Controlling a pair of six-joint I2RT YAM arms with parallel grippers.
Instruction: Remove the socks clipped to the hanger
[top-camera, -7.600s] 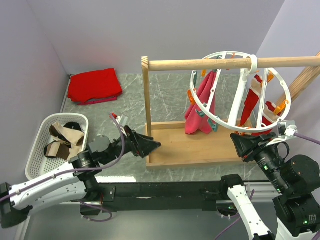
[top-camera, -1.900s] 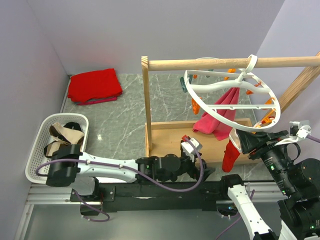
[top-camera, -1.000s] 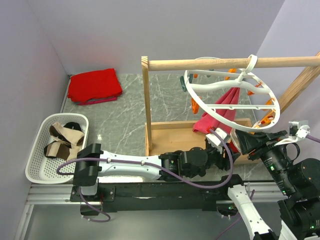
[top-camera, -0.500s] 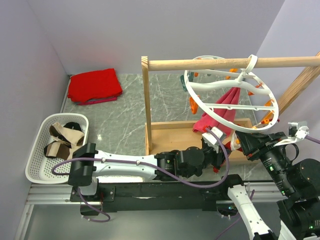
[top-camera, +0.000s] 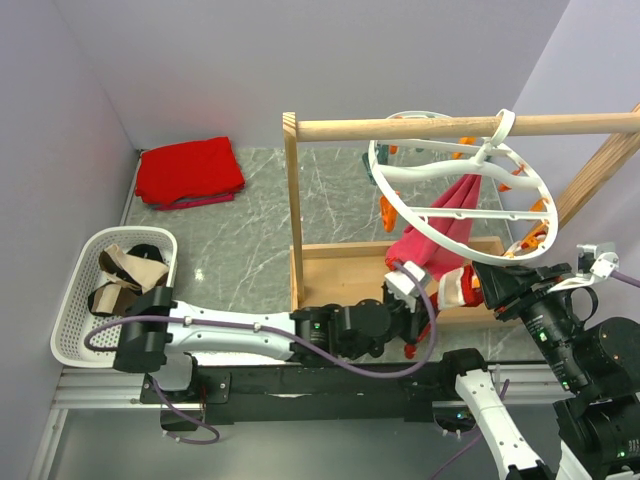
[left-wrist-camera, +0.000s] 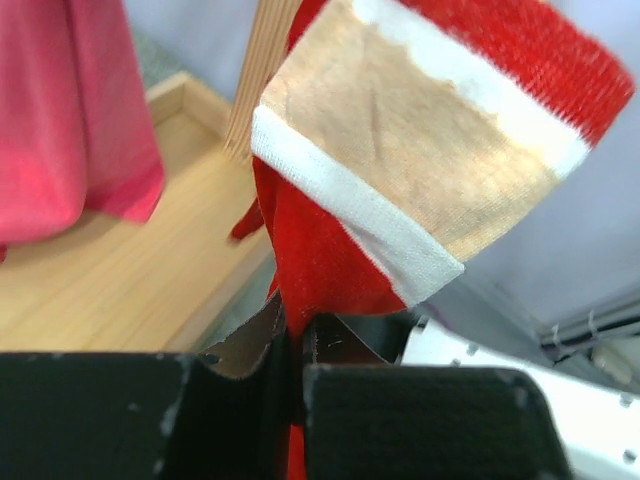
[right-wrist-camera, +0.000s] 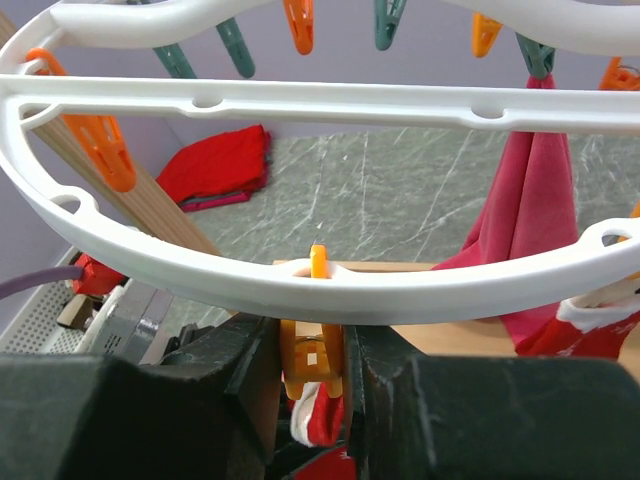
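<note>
Grey marbled table (top-camera: 250, 230), lilac walls (top-camera: 200, 60): white basket (top-camera: 72, 300) of loose socks (top-camera: 130, 270) near left, red cloth (top-camera: 190, 170) far left, wooden rail frame (top-camera: 400, 128) mid-right carrying the hanger (top-camera: 487, 153), with a pink sock (top-camera: 440, 225) clipped on. The left claw (left-wrist-camera: 295, 350) is clamped tight on the red-and-white sock (left-wrist-camera: 400, 180) hanging at the ring's near right. The right claw (right-wrist-camera: 312, 375), just above, seems nipped onto the orange peg (right-wrist-camera: 310, 345) holding that sock's cuff.

A grey marbled tabletop (top-camera: 250, 220) is enclosed by pale lilac walls (top-camera: 250, 60); a wooden rail frame (top-camera: 293, 200) is set upon it.
</note>
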